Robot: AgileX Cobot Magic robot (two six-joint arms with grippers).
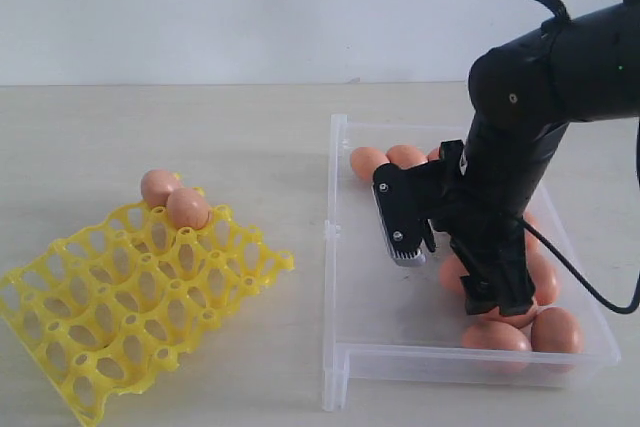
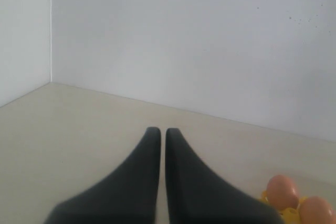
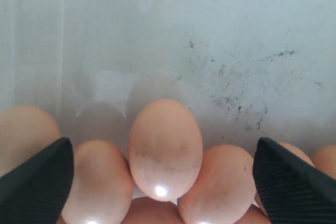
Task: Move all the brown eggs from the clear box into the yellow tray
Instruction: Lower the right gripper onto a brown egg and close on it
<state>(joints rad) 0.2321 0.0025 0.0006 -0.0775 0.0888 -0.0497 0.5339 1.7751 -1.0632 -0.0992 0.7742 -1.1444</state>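
Note:
The clear box (image 1: 340, 247) stands on the right, with several brown eggs (image 1: 368, 161) along its far and right sides. My right gripper (image 3: 163, 141) hangs low over that heap (image 1: 498, 297). It is open wide, with one upright egg (image 3: 165, 148) between the fingers (image 3: 37, 182) and neither pad touching it. More eggs (image 3: 100, 182) crowd on both sides of it. The yellow tray (image 1: 270, 265) lies on the left and holds two eggs (image 1: 187, 209) at its far corner. My left gripper (image 2: 163, 129) is shut and empty, away from the tray corner (image 2: 289, 213).
The box floor (image 3: 236, 66) beyond the eggs is bare apart from dark smudges. A white wall runs behind the table (image 1: 200, 117). The left arm does not show in the exterior view.

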